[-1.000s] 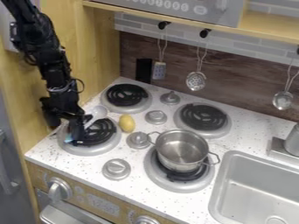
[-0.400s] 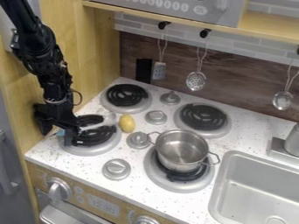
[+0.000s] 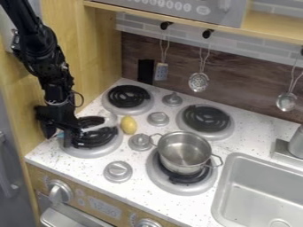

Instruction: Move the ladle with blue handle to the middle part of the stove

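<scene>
1. Where the white speckled countertop (image 3: 77, 170) nears its front-left corner, the black two-finger gripper (image 3: 69, 138) hangs over the black-coiled, silver-rimmed burner (image 3: 95, 151). Can't tell if it's released, clenched or grasping the ladle.
2. Pale ladle with blue handle (image 3: 110, 119) lies across that burner, blue part at the gripper, toward the countertop's left edge; bowl points at the yellow oval object (image 3: 128, 125).
3. Two-handled silver metal pot (image 3: 184, 153) sits on another burner, left of the grey sink (image 3: 219, 198).
</scene>
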